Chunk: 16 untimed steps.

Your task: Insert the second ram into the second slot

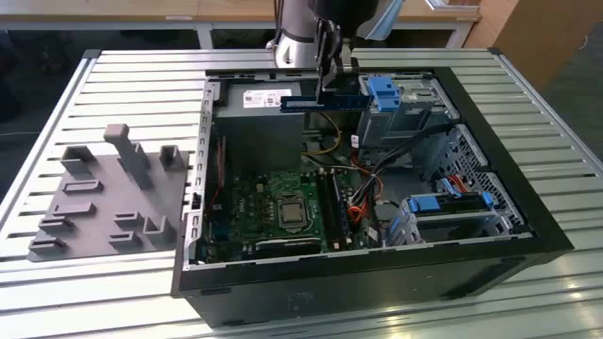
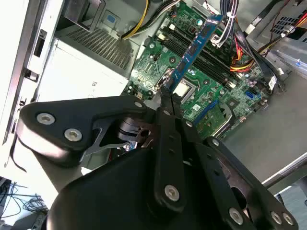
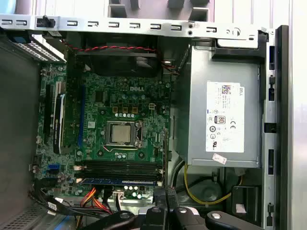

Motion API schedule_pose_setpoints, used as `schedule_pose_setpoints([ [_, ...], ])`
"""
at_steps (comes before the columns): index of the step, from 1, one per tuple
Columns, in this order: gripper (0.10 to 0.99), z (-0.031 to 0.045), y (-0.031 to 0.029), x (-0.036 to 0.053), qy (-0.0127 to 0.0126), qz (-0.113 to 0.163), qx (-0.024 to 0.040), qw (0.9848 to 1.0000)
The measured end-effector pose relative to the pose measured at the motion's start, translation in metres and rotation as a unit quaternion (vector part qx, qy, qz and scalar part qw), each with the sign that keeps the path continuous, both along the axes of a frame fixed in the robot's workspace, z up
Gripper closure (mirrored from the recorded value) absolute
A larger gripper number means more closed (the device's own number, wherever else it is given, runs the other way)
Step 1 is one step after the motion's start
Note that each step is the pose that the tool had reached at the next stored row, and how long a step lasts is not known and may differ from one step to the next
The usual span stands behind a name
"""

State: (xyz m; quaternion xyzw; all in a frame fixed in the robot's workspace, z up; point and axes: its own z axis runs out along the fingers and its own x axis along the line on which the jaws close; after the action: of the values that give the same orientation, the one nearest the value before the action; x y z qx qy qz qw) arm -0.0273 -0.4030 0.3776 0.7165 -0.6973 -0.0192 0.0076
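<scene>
Exterior view shows the second ram [image 1: 323,103] held level in mid-air over the open computer case [image 1: 540,226], with the jaws closed on its upper edge near the middle. It hangs well above the motherboard [image 1: 273,205] and is not yet at any slot. The main risk I see is alignment. The stick seems to lie across the line of the memory slots [image 3: 120,168] rather than along it, so lowered as it is, it would strike the board. In the first wrist view a blue stick [image 3: 120,182] already sits in one slot, just beside the empty ones. A small sideways error could bring the new stick down on it or into the wrong slot. Orange cables [image 1: 356,212] near the slots could snag. With a grip on one edge alone, the stick [image 2: 194,45] might tilt under pressure. The arm [image 1: 296,35] comes down from the far side of the table [image 1: 113,92], wrist upright, jaws pointing straight down into the case.
</scene>
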Motion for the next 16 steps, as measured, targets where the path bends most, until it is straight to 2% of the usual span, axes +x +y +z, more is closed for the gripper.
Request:
schedule_pose_setpoints([
  [5, 0.965, 0.0, -0.0002, 0.0, 0.0, 0.0, 0.0, 1.0],
  [16, 0.965, 0.0, -0.0053, 0.0, 0.0, 0.0, 0.0, 1.0],
])
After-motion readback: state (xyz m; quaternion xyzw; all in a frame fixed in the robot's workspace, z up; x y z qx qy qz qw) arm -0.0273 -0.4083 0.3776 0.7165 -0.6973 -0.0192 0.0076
